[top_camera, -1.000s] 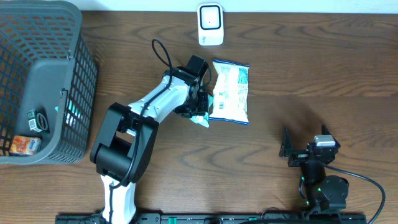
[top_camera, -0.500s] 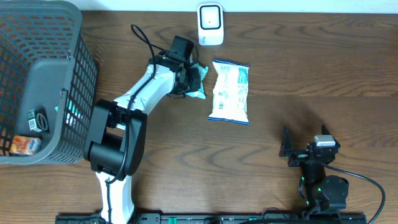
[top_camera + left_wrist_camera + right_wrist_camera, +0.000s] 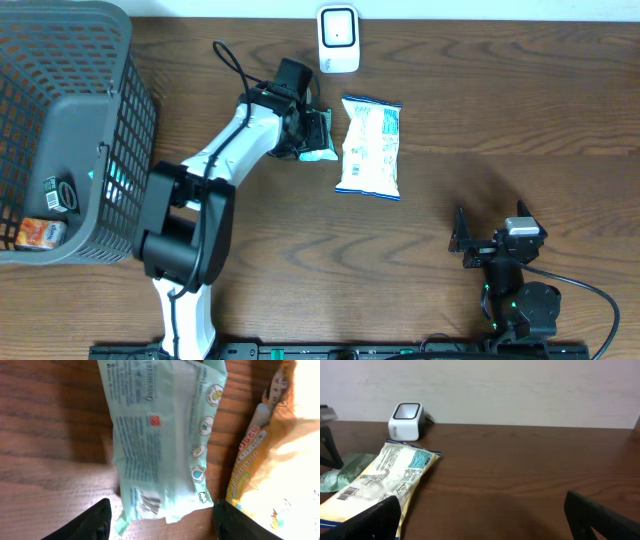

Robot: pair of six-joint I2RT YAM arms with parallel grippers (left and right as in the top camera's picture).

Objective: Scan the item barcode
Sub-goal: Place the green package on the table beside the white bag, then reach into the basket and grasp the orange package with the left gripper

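Note:
A pale green wipes packet point(image 3: 160, 445) lies flat on the wooden table, its printed side up and a barcode near its lower edge. My left gripper point(image 3: 164, 527) stands open just off that edge, one finger on each side and neither touching it. In the overhead view the packet point(image 3: 324, 152) lies under the left gripper point(image 3: 313, 130), below the white scanner point(image 3: 338, 38). My right gripper point(image 3: 482, 521) is open and holds nothing, raised over the table at the front right point(image 3: 490, 245).
A white and yellow snack bag point(image 3: 370, 148) lies right beside the green packet. A grey mesh basket point(image 3: 100, 70) at the far left holds a dark item point(image 3: 62, 193) and an orange one point(image 3: 40, 233). The scanner point(image 3: 406, 420) stands by the back wall.
My left gripper carried the green packet up toward the scanner, then opened. The packet now lies loose on the table beside the snack bag. The right arm has not moved.

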